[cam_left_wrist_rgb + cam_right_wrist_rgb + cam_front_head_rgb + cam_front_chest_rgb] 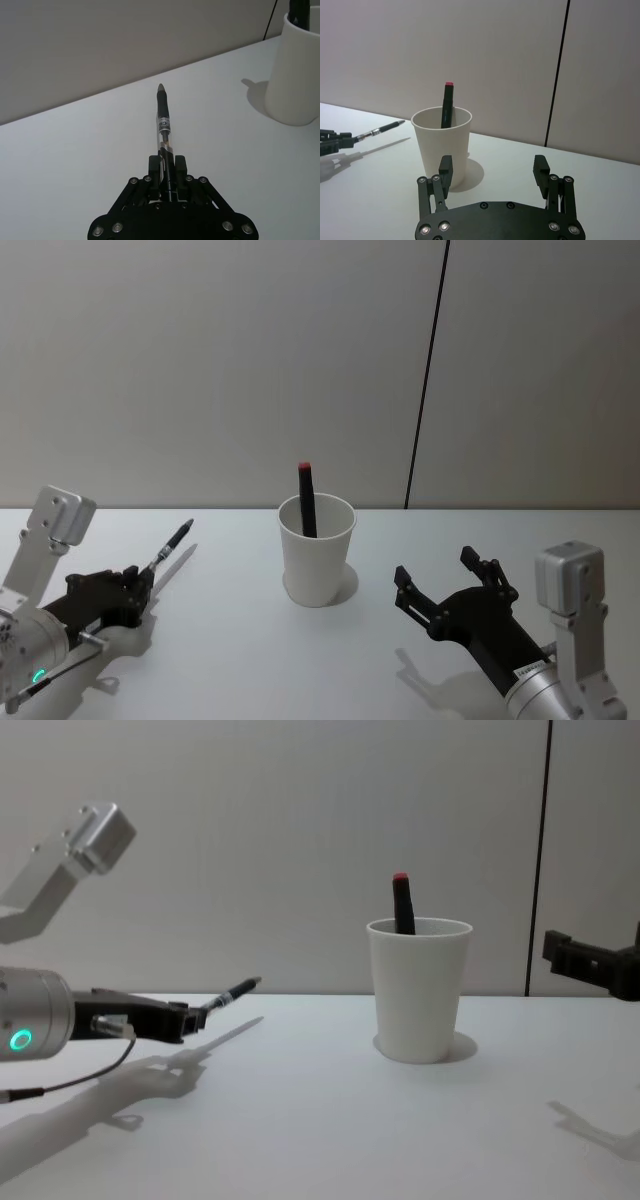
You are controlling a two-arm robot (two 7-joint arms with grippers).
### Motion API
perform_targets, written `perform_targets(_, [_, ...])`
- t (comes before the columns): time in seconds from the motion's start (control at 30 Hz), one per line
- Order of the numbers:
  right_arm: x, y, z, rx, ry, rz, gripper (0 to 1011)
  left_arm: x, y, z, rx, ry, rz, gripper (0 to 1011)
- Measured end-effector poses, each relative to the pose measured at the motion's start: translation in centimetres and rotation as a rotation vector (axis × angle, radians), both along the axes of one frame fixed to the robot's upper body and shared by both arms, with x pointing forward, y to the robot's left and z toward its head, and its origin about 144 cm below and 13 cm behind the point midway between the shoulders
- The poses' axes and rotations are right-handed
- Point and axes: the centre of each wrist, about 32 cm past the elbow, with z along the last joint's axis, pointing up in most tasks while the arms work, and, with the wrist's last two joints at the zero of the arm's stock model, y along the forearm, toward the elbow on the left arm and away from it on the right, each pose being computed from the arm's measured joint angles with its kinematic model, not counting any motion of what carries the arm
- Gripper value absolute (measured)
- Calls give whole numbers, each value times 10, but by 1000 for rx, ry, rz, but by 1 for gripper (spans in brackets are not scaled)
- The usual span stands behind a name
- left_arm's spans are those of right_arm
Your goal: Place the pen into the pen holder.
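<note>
Left of the paper cup [317, 560], left gripper [140, 580] pinches the pen [172, 545]; I'd clear its rim first. Right gripper [434, 565] idles, fingers spread.

print on the pen [164, 120] is too small to read.

I see a white table [230, 650]; a white paper-cup pen holder [317, 558] stands upright on it, mid-width, near the far edge.
</note>
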Motion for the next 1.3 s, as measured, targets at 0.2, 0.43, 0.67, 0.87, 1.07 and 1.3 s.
perform_targets(0.2, [0, 0, 0, 0, 0, 0, 1001, 0, 3, 1, -27, -48, 10, 193])
perform_targets(0.43, [0, 0, 0, 0, 0, 0, 1001, -1, 7, 1, -67, -121, 12, 193])
perform_targets(0.67, [0, 0, 0, 0, 0, 0, 1001, -1, 8, 2, -110, -218, -4, 192])
perform_targets(0.87, [0, 0, 0, 0, 0, 0, 1001, 1, 7, 4, -142, -303, -38, 192])
perform_targets(1.07, [0, 0, 0, 0, 0, 0, 1001, 5, 4, 8, -166, -390, -95, 193])
perform_targets(1.3, [0, 0, 0, 0, 0, 0, 1001, 11, -3, 15, -178, -471, -179, 192])
